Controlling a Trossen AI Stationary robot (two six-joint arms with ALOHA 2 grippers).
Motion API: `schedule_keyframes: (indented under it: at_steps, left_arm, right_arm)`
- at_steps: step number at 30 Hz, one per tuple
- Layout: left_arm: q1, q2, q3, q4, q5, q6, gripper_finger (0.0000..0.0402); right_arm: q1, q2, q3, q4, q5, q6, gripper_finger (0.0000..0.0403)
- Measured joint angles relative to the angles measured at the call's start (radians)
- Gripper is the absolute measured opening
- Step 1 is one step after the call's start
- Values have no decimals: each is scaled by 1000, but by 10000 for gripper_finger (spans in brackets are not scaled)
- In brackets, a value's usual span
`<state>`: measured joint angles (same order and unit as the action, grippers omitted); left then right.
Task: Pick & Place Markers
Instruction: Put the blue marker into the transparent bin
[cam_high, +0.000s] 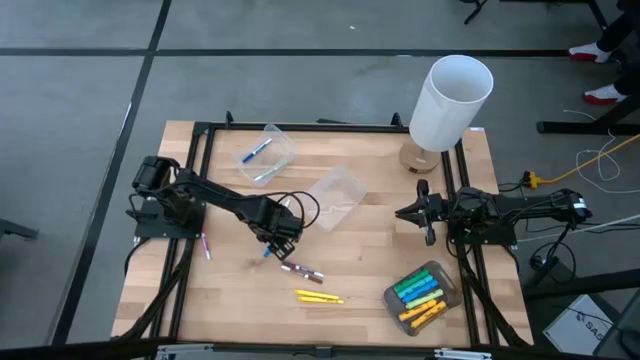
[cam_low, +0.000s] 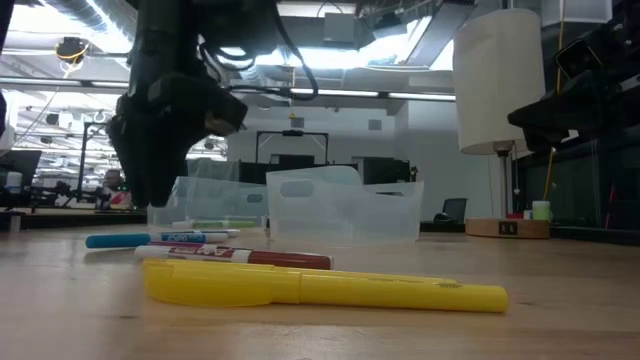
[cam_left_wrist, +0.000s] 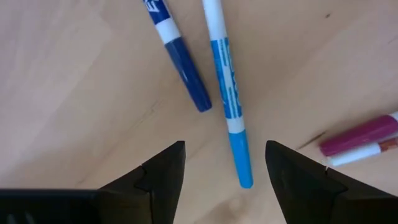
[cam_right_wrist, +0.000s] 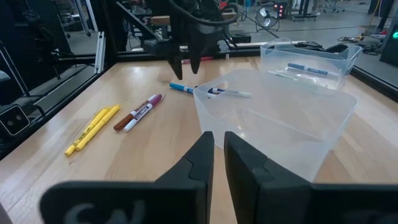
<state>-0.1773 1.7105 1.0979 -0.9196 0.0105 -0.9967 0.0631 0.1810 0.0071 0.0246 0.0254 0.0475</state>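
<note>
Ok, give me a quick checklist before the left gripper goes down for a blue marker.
1. Left gripper open: ok, fingers apart.
2. Light blue marker lined up: ok, its cap end lies between the fingers in the wrist view.
3. Neighbour clear: not ok, the dark blue marker lies close beside it.
4. Markers free on the table: ok, nothing on them.
5. Nearest tub ready: ok, open and upright.
6. Right gripper out of the way: ok, shut, waiting at the table's right side.

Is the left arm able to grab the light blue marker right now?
Probably yes: the left gripper hangs open right over the light blue marker, its tip between the fingers, nothing in between.
</note>
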Motion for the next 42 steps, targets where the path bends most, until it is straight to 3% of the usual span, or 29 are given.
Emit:
schedule_keyframes:
  at_steps: [8,31,42]
  left_arm:
    - [-8,0,-56,109,9,-33,217]
    - [-12,3,-58,93,-44,-35,212]
    - [-18,83,-56,115,-11,-67,212]
  right_arm:
    - [0,0,0,0,0,0,40]
    - [0,0,0,0,0,0,40]
    - [0,0,0,0,0,0,40]
